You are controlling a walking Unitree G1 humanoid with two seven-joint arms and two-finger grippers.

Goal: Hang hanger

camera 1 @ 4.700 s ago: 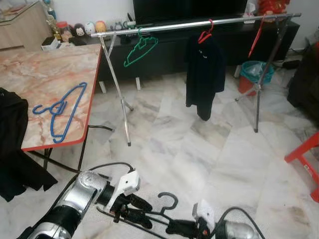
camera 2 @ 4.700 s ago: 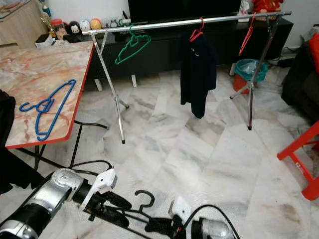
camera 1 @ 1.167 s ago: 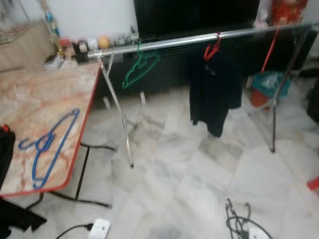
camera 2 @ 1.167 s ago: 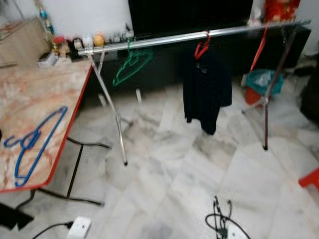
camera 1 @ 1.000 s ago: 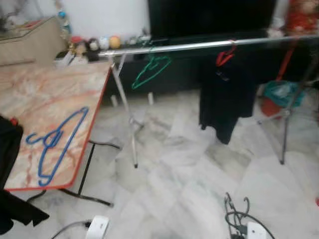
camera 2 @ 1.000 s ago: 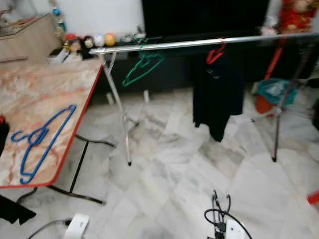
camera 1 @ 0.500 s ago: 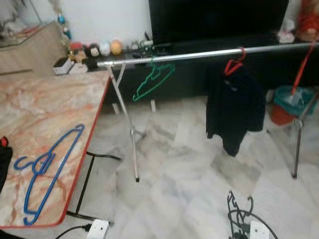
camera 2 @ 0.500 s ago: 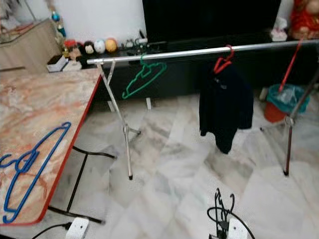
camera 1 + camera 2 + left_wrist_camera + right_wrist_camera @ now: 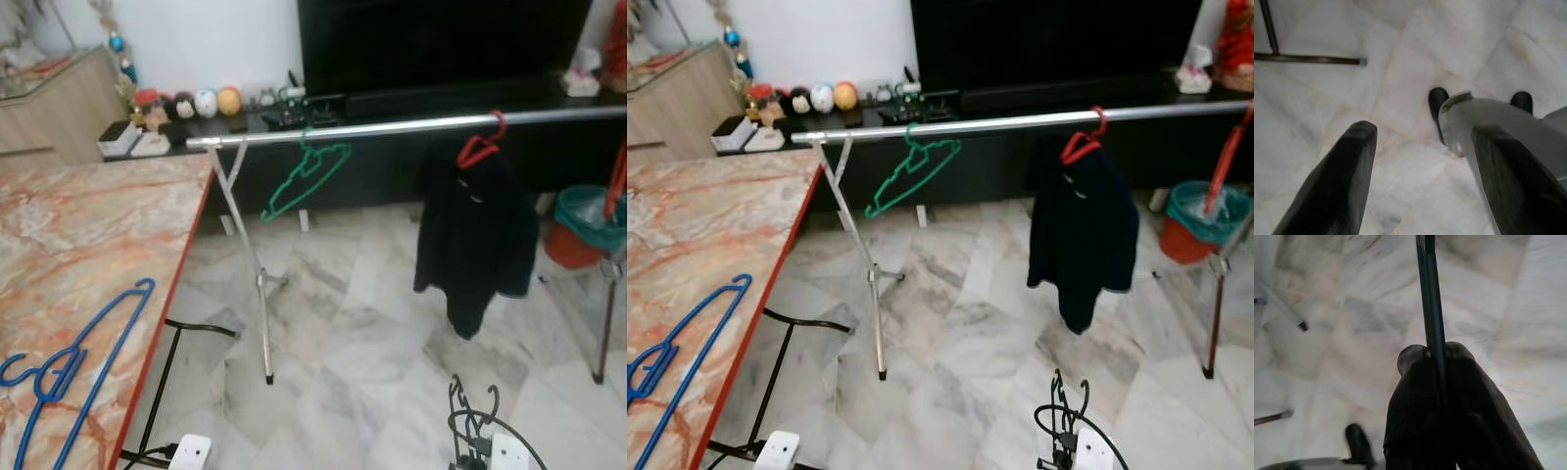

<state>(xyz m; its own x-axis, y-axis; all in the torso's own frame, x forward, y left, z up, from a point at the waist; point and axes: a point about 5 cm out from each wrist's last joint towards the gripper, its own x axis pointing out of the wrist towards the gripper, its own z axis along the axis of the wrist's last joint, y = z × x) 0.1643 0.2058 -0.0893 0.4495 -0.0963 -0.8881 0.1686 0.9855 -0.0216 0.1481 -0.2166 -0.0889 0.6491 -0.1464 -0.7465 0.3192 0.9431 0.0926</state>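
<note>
One black hanger [image 9: 1065,411] pinched edge-on in right pincer [image 9: 1436,350], hook up for the rail [image 9: 1019,122]; left pincer [image 9: 1422,142] spread wide, empty, at about table height.

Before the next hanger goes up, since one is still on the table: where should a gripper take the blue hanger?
Grip the blue hanger on its long straight arm, coming from above: it lies flat on the marble table, so only a top-down pinch across the thin bar fits, probably near the red edge. The hook stays free for the rail.
</note>
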